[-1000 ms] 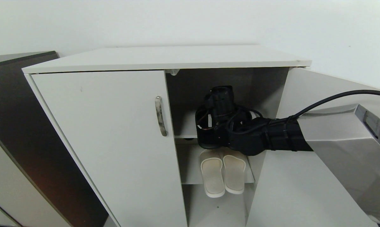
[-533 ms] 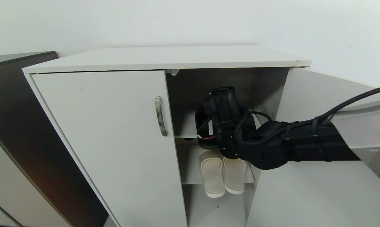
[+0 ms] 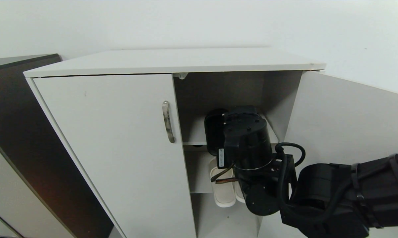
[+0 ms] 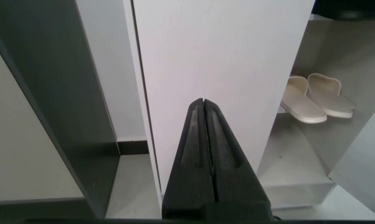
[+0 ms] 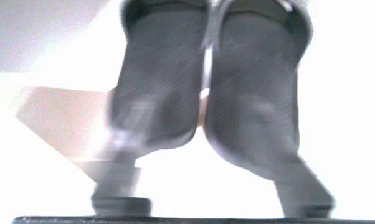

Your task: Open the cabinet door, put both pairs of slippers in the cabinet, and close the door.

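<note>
- On the upper shelf (image 3: 194,134) of the cabinet (image 3: 172,61): black slippers (image 3: 213,131), side by side
- On the shelf below: white slippers (image 3: 221,190), jutting past its front edge
- right door (image 3: 344,119) swung wide open, left door (image 3: 106,138) closed
- right gripper (image 5: 206,174) just in front of the black slippers, fingers (image 5: 116,186) released and spread, grasping nothing
- left gripper (image 4: 203,155) facing the closed left door, fingers clenched together, empty
</note>
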Controlling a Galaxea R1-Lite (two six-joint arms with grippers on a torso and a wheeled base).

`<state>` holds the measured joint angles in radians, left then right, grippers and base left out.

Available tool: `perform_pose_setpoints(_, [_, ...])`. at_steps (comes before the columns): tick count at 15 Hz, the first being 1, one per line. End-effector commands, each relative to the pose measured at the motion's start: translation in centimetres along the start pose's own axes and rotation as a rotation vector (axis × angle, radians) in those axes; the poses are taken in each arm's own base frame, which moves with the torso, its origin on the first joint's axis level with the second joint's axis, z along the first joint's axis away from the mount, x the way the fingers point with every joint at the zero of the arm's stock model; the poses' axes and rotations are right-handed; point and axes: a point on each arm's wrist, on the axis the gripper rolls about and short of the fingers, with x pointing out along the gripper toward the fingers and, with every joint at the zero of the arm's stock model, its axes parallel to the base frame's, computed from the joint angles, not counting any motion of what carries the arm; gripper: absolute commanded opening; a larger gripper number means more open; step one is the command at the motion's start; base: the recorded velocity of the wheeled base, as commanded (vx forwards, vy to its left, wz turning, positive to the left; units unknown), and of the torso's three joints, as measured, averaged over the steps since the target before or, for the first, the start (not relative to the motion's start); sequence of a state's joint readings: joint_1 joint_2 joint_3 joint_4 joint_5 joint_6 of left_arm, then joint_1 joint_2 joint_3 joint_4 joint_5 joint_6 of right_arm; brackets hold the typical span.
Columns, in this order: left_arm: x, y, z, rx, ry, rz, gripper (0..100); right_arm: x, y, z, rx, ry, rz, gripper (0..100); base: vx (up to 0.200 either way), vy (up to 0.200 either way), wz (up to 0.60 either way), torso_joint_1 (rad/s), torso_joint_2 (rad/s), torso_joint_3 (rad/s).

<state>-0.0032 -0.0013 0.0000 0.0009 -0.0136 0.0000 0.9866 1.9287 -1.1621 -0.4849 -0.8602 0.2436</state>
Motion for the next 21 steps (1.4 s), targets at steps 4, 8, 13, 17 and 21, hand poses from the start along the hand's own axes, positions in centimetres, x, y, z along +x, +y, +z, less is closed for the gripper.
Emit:
perform_pose_setpoints(4, [0.0,0.0,0.0,0.002,0.002,0.000,0,0.1,0.6,-1.9,-0.023,0.018,0.012,0,0.000,0.000,0.00,0.000,0.00,0.000])
perform_pose_setpoints(8, [0.0,0.0,0.0,0.003,0.002,0.000,0,0.8,1.1,-3.1,-0.019,0.014,0.011,0,0.000,0.000,0.00,0.000,0.00,0.000])
perform_pose_setpoints(13, [0.0,0.0,0.0,0.003,0.002,0.000,0,1.0,1.1,-3.4,-0.019,0.017,0.007,0,-0.160,0.000,0.00,0.002,0.00,0.001])
perform_pose_setpoints(17, [0.0,0.0,0.0,0.002,0.000,0.000,0,1.0,1.0,-3.7,-0.027,0.025,0.005,0,-0.200,0.000,0.00,0.002,0.00,-0.001])
perform_pose_setpoints(21, [0.0,0.0,0.0,0.002,0.002,-0.002,0,0.8,0.6,-3.9,-0.015,0.014,0.006,0,-0.200,0.000,0.00,-0.001,0.00,0.000])
